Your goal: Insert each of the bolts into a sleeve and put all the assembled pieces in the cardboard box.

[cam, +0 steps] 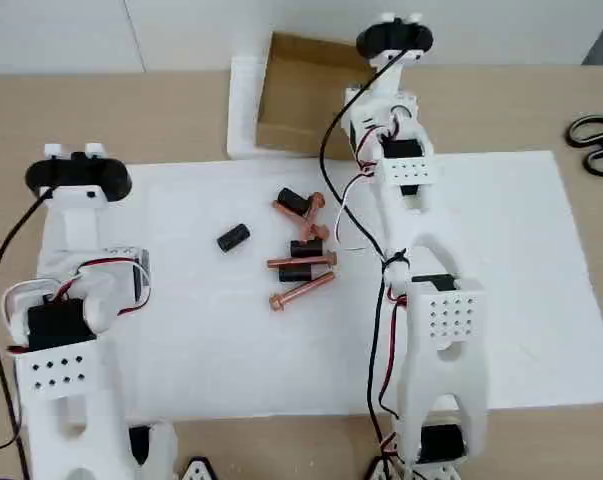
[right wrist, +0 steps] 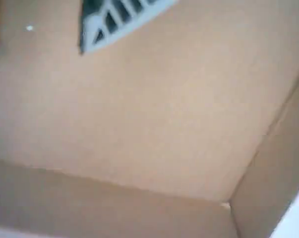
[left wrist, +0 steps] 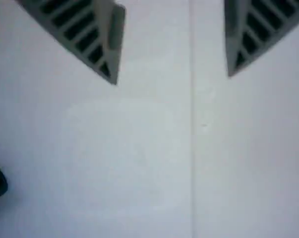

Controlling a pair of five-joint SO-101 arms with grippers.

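**As copper bolts (cam: 301, 262) lie loose at centre frame, stubby black sleeves (cam: 234, 238) sit among them**

Nearest, left gripper (left wrist: 171, 72) hangs wide open, holding nothing, over the thin white sheet. Closest bolt (cam: 303, 290), smooth and hex-headed, runs diagonally, head lower left. Farthest, upper centre, right gripper (right wrist: 109, 20) is over the plain cardboard box (cam: 301, 90); its grip I cannot tell.

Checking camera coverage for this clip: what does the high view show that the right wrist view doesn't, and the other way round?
High view alone: copper bolts and black sleeves lying on the white sheet, with scissors beside it on the table. Right wrist view alone: a close look at the inner floor and a corner seam. Both: the cardboard box.
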